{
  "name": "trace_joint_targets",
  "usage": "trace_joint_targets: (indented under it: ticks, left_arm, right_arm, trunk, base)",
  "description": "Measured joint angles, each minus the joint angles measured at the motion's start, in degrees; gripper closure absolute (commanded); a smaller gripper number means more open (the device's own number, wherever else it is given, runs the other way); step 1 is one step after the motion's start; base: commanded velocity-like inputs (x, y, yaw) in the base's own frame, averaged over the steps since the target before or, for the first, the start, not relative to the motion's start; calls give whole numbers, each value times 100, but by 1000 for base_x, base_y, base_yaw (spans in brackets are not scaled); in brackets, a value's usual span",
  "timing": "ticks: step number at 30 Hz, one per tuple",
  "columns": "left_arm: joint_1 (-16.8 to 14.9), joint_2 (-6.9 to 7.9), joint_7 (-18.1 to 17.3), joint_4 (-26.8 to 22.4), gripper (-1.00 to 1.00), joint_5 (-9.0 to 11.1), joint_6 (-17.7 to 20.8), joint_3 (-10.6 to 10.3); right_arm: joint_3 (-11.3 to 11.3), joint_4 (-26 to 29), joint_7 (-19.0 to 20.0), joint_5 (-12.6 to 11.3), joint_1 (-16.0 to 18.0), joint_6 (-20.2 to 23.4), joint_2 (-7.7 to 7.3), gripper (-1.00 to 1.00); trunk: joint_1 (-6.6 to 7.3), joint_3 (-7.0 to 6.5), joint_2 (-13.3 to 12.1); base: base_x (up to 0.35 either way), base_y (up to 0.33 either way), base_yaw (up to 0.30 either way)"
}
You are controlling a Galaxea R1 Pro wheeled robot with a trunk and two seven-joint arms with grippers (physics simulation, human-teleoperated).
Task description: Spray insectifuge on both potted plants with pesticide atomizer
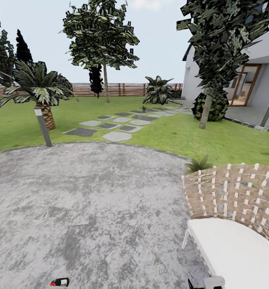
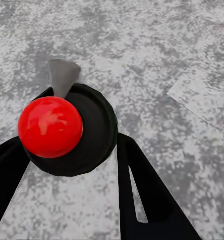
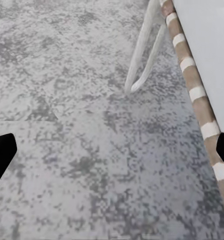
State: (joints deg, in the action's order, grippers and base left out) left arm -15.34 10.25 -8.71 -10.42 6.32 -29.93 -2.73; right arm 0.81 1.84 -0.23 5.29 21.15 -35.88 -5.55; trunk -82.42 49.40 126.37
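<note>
- Grey paved patio (image 1: 82, 208): round, mottled stone, filling the foreground under both arms.
- Left gripper (image 2: 71, 150): black fingers (image 2: 142, 190) clamped on either side of the pesticide atomizer (image 2: 86, 130), a dark bottle with a red nozzle top (image 2: 50, 126); the same red top peeks in at the head view's lower edge (image 1: 60, 282).
- Grey bollard post (image 1: 43, 126): at the patio's far left rim, by a palm (image 1: 40, 86).
- Stepping stones (image 1: 110, 125): a path over the lawn (image 1: 170, 136) towards the fence (image 1: 122, 89).
- Small green rosette (image 1: 198, 164): low at the patio's edge behind the chair; probably one potted plant, its pot hidden.
- Woven chair (image 1: 235, 196): white cushion, at right.
- Right gripper (image 3: 112, 155): jaws wide apart, empty, over the paving beside the chair's leg (image 3: 142, 55).
- Handling note: keep the bottle upright and firmly pinched, steer round the chair, and bring the nozzle to face the leaves before spraying.
</note>
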Motion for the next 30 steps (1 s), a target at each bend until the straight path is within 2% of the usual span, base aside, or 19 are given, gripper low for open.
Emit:
trace_joint_targets:
  ticks: [12,30]
  left_arm:
    - [0,-32,0,0,100,0,0,-1]
    - [0,-35,0,0,100,0,-1,0]
  right_arm:
    - [-1,-4,7,1,0,1,3,-100]
    - [-2,-4,15,2,0,2,3,-100]
  trunk:
    - [0,0,0]
    - [0,0,0]
  base:
    - [339,13,0]
    - [339,121,0]
